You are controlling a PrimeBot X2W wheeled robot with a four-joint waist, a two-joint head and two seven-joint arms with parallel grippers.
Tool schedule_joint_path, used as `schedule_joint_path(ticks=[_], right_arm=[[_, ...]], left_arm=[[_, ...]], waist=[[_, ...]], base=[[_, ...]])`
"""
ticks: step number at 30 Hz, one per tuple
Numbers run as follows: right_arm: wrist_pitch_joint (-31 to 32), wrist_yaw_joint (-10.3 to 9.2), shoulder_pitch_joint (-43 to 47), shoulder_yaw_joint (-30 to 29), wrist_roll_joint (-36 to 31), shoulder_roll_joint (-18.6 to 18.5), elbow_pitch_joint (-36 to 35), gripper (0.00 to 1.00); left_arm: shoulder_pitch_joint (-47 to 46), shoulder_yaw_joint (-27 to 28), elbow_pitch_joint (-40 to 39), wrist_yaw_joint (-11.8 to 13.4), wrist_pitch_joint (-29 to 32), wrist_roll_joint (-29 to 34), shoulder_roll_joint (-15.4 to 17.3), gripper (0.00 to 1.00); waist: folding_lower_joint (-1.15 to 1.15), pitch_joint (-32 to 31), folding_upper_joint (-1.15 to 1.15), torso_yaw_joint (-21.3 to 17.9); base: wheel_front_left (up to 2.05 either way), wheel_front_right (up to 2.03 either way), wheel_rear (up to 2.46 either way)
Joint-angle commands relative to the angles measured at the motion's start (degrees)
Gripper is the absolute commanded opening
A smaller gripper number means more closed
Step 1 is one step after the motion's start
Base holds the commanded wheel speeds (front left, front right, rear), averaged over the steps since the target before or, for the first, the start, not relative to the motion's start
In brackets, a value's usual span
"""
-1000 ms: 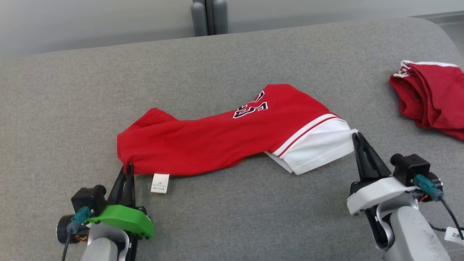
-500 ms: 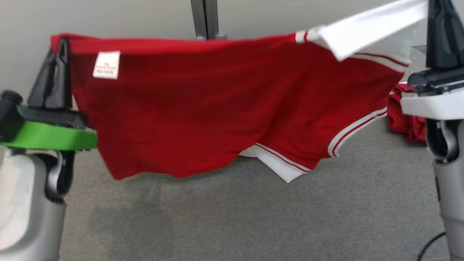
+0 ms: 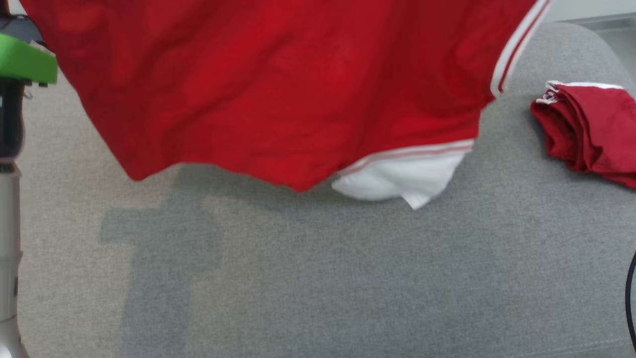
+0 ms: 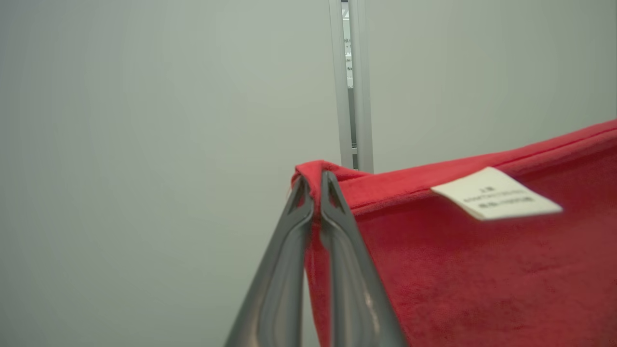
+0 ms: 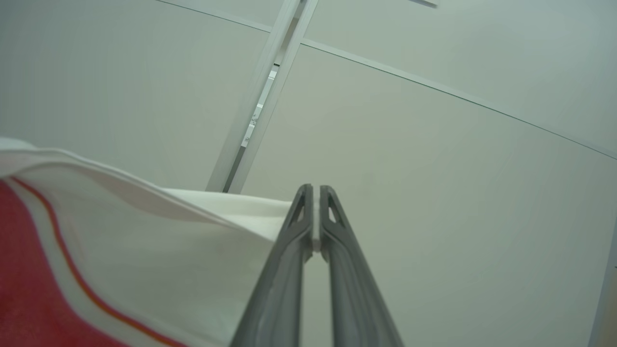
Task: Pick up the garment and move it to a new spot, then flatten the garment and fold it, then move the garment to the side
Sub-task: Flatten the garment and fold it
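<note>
The red garment [image 3: 278,84] with white trim hangs in the air, spread wide above the grey surface [image 3: 318,278]. Its lower edge and a white flap [image 3: 402,181] dangle just over the surface. In the left wrist view my left gripper [image 4: 313,185] is shut on a red corner of the garment [image 4: 482,270], beside its white label [image 4: 496,200]. In the right wrist view my right gripper [image 5: 314,197] is shut on the white edge of the garment [image 5: 159,255]. The left arm's green wrist part [image 3: 25,62] shows at the head view's left edge.
A second red garment [image 3: 591,129] lies bunched at the right edge of the grey surface. A pale wall with a metal post [image 4: 352,82] stands behind. A dark cable [image 3: 630,298] curves in at the lower right.
Both grippers have lifted the garment off the surface and raised it higher, stretched between them. The gripper fingers have gone out of the head view's top.
</note>
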Motion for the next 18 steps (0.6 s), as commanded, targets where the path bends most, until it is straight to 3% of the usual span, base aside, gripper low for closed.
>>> schedule_joint_path(ticks=[1, 7, 11, 14, 18], right_arm=[[-0.26, -0.12, -2.87, -0.57, -1.14, 0.39, 1.99, 0.00], [-1.43, -0.15, -16.51, -4.90, -7.37, 3.88, 11.92, 0.00], [-2.48, -0.17, -23.53, -8.76, -12.69, 5.85, 14.95, 0.00], [-2.96, -0.17, -25.76, -11.41, -15.21, 7.34, 16.23, 0.00], [-3.30, -0.18, -21.71, -13.15, -15.68, 8.80, 17.73, 0.00]], left_arm=[[-2.27, -0.24, 1.72, 0.25, 0.07, 0.25, -0.35, 0.00], [-14.52, -0.60, 12.36, 0.59, -2.80, 2.02, -0.46, 0.00], [-22.20, -0.70, 18.23, 0.74, -6.84, 3.37, -0.89, 0.00], [-24.83, -0.13, 21.91, 0.64, -9.20, 3.08, -1.58, 0.00], [-21.89, -0.29, 26.01, 0.21, -10.70, 2.86, -2.42, 0.00]], waist=[[0.00, 5.47, 0.00, -0.12], [0.00, 12.67, 0.00, -0.20], [0.00, 15.90, 0.00, -0.41], [0.00, 17.01, 0.00, -0.64], [0.00, 17.57, 0.00, -1.09]], base=[[0.00, 0.00, 0.00], [0.00, 0.00, 0.00], [0.00, 0.00, 0.00], [0.00, 0.00, 0.00], [0.00, 0.00, 0.00]])
